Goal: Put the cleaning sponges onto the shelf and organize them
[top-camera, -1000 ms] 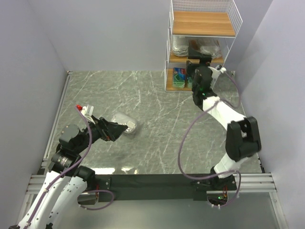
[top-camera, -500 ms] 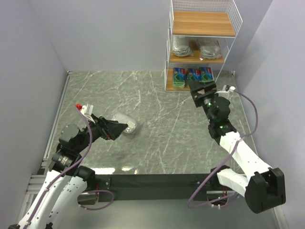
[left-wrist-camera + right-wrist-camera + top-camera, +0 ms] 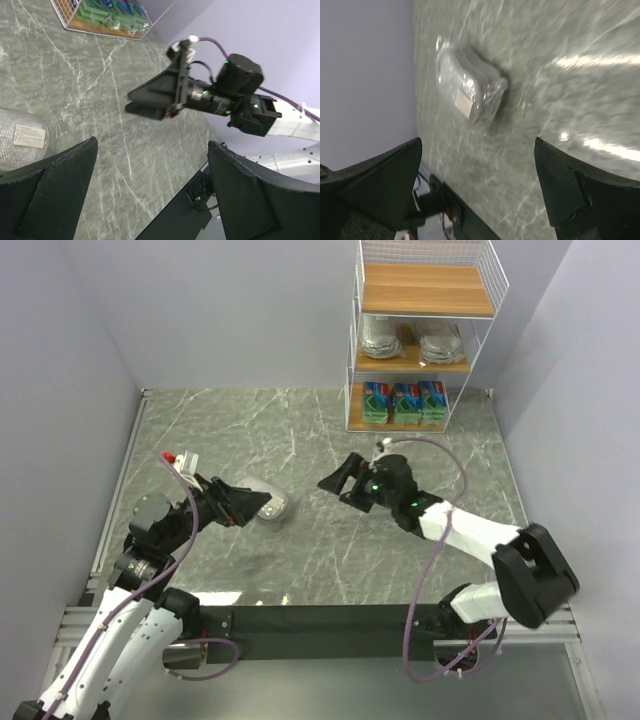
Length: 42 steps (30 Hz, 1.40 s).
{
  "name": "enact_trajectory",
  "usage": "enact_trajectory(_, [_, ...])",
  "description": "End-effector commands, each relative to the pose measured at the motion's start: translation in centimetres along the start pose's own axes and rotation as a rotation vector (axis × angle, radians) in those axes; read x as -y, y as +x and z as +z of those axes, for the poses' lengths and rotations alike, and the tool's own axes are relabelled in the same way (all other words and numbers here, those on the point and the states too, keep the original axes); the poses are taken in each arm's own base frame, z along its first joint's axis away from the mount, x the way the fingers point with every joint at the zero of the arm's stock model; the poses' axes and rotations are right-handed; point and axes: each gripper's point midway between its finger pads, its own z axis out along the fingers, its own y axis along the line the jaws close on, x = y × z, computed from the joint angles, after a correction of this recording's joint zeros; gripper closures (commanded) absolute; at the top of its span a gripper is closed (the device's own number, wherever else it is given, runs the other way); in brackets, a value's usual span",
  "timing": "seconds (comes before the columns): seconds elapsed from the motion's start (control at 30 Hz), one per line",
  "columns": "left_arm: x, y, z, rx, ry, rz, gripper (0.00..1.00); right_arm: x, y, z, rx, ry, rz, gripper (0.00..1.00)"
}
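Sponge pack (image 3: 268, 503), a silvery-grey oval in clear wrap with a small white label, flat on the grey marble table (image 3: 230, 430), left of centre and not on the shelf.

Just left of it, the left gripper (image 3: 250, 510): high over the table, pointing right, fingers spread wide with nothing between them. Fingertips well above the pack, not touching it. From the left wrist camera, only one end of the pack in view, at the left edge of the picture beside the left finger.

A little farther off and to the right, the right gripper (image 3: 333, 485): reaching leftward across the table toward the same pack, clearly apart from it, fingers likewise parted and holding nothing. From the right wrist camera, somewhat blurred, the pack framed between the two dark fingers but well ahead of them, resting on the marble. Grippers facing each other, pack between.

At the far right of the table, by the back wall, the shelf (image 3: 428, 290): white wire frame, three wooden tiers. On the bottom tier, three green packs (image 3: 405, 402) side by side in a row. On the middle tier, a left silvery pack (image 3: 378, 338) and a right silvery pack (image 3: 440, 342), next to each other.
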Motion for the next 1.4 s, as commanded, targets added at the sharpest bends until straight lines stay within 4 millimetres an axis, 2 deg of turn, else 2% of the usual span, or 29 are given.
enact_trajectory(0.0, [0.9, -0.8, -0.3, 0.036, 0.028, 0.010, 0.02, -2.8, 1.7, 2.1, -0.053, -0.055, -0.032, 0.00])
enact_trajectory(0.03, [0.9, -0.8, -0.4, 0.041, 0.026, 0.011, 0.02, -3.0, 2.1, 2.6, -0.065, -0.053, -0.034, 0.00])
enact_trajectory(0.07, [0.8, -0.8, -0.5, 0.040, 0.019, 0.011, 0.02, -2.1, 2.7, 3.6, -0.072, -0.016, -0.031, 0.00])
enact_trajectory(0.13, [0.7, -0.8, -0.5, 0.044, 0.012, 0.010, 0.02, -2.9, 3.8, 4.6, -0.094, -0.018, -0.029, 0.00])
enact_trajectory(0.17, [0.7, -0.8, -0.6, 0.044, 0.010, 0.011, 0.02, -2.3, 4.6, 5.5, -0.117, 0.000, -0.021, 0.00])
enact_trajectory(0.23, [0.6, -0.9, -0.6, 0.047, 0.009, 0.013, 0.02, -2.9, 5.4, 6.4, -0.134, 0.001, 0.005, 0.00])
enact_trajectory(0.27, [0.7, -1.0, -0.5, 0.050, 0.011, 0.012, 0.02, -2.2, 6.2, 7.2, -0.153, 0.021, 0.013, 0.00])
enact_trajectory(0.33, [0.7, -0.8, -0.5, 0.046, 0.012, 0.010, 0.02, -2.7, 6.7, 8.1, -0.158, 0.033, 0.043, 0.00])
enact_trajectory(0.47, [0.5, -0.7, -0.5, 0.045, 0.011, 0.008, 0.02, -2.2, 8.4, 9.5, -0.169, 0.079, 0.087, 0.00])
enact_trajectory(0.7, [0.3, -0.5, -0.8, 0.051, 0.006, 0.010, 0.02, -1.4, 9.2, 11.3, -0.144, 0.115, 0.188, 0.00])
enact_trajectory(0.9, [0.4, -0.5, -0.9, 0.051, 0.006, 0.010, 0.02, -0.5, 10.1, 13.1, -0.152, 0.109, 0.248, 0.10])
enact_trajectory(0.97, [0.3, -0.6, -0.9, 0.054, 0.002, 0.013, 0.02, 0.0, 10.4, 13.4, -0.151, 0.109, 0.263, 0.17])
enact_trajectory(1.1, [0.3, -0.4, -1.1, 0.050, -0.001, 0.011, 0.02, 0.4, 10.8, 13.6, -0.151, 0.062, 0.286, 0.41])
enact_trajectory(1.13, [0.3, -0.5, -1.1, 0.054, 0.000, 0.012, 0.02, 0.4, 11.0, 13.5, -0.166, 0.049, 0.292, 0.59])
enact_trajectory(1.2, [0.3, -0.4, -1.2, 0.051, -0.002, 0.012, 0.02, 0.8, 10.7, 13.3, -0.162, 0.023, 0.316, 0.79])
enact_trajectory(1.23, [0.3, -0.4, -1.2, 0.052, -0.002, 0.012, 0.02, 0.9, 10.9, 13.1, -0.171, 0.014, 0.323, 0.95])
enact_trajectory(1.27, [0.3, -0.4, -1.2, 0.054, -0.004, 0.012, 0.02, 0.9, 10.8, 12.9, -0.172, 0.006, 0.327, 1.00])
enact_trajectory(1.37, [0.3, -0.5, -1.3, 0.056, -0.002, 0.013, 0.02, 1.3, 10.3, 11.7, -0.169, -0.013, 0.331, 1.00])
